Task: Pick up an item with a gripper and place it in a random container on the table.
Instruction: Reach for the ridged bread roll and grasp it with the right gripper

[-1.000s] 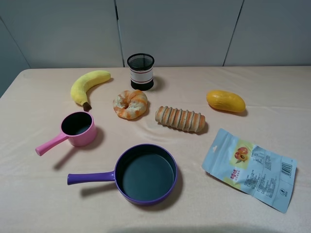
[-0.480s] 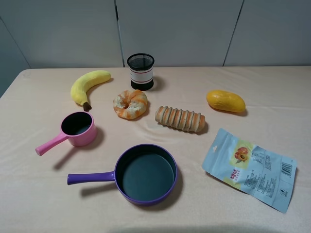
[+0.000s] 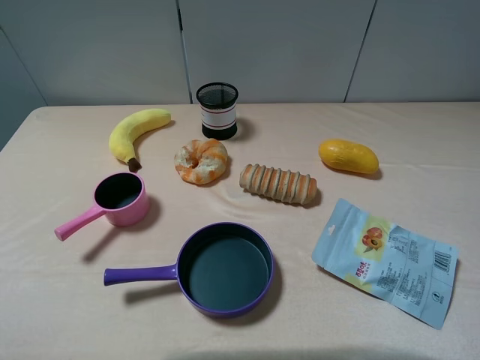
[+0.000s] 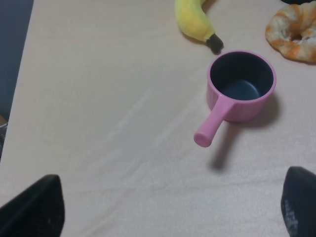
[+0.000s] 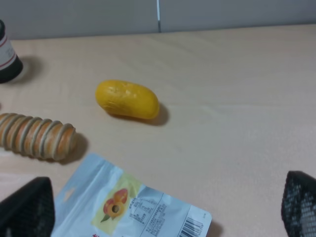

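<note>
The ribbed tan bread roll [image 3: 278, 184] lies on the beige table [image 3: 67, 315] right of centre; it also shows in the right wrist view [image 5: 37, 137]. The purple frying pan [image 3: 225, 268] sits in front of it, handle pointing left, with nothing in it. Neither arm shows in the exterior high view. My left gripper [image 4: 168, 215] is open and holds nothing, its fingers [image 4: 37, 207] wide apart over bare table near the pink saucepan. My right gripper [image 5: 163, 212] is open and holds nothing, above the snack bag, with the roll off to one side.
A pink saucepan [image 3: 120, 199] stands at the left, a banana [image 3: 133, 131] and a donut [image 3: 201, 160] behind it. A black mesh cup [image 3: 217, 110] stands at the back. A mango [image 3: 348, 156] and a snack bag [image 3: 384, 259] lie at the right.
</note>
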Robot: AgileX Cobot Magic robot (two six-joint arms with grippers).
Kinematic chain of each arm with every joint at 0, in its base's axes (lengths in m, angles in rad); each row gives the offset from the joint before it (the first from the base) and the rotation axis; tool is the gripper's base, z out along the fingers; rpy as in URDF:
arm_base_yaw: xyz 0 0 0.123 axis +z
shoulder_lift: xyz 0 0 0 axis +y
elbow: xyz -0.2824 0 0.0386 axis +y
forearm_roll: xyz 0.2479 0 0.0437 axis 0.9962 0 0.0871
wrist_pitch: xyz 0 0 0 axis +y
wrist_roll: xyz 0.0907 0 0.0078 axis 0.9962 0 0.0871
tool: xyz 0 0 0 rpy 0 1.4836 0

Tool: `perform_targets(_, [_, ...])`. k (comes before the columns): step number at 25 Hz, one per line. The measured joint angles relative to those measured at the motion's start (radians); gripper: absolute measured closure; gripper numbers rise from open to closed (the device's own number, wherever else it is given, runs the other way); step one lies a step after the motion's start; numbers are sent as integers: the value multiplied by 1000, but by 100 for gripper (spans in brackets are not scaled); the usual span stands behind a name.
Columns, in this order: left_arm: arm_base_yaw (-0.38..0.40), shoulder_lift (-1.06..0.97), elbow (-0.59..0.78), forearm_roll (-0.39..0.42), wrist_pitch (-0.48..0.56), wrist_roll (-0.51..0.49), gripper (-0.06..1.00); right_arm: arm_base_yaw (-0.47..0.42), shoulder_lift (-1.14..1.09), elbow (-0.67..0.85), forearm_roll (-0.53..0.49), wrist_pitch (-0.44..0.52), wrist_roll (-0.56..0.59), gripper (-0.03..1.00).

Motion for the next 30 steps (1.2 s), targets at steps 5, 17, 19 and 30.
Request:
perform_targets(5, [0, 0, 0, 0, 0, 0, 6, 0, 140, -65, 14, -1, -70, 27])
perform_targets(17, [0, 0, 0, 0, 0, 0, 6, 0, 506, -194, 105, -26, -350, 27])
perform_targets(19, [0, 0, 0, 0, 0, 0, 6, 0, 575, -213, 117, -27, -376, 27])
perform_targets(30, [0, 0, 0, 0, 0, 0, 6, 0, 883, -238, 196, -93, -583, 27])
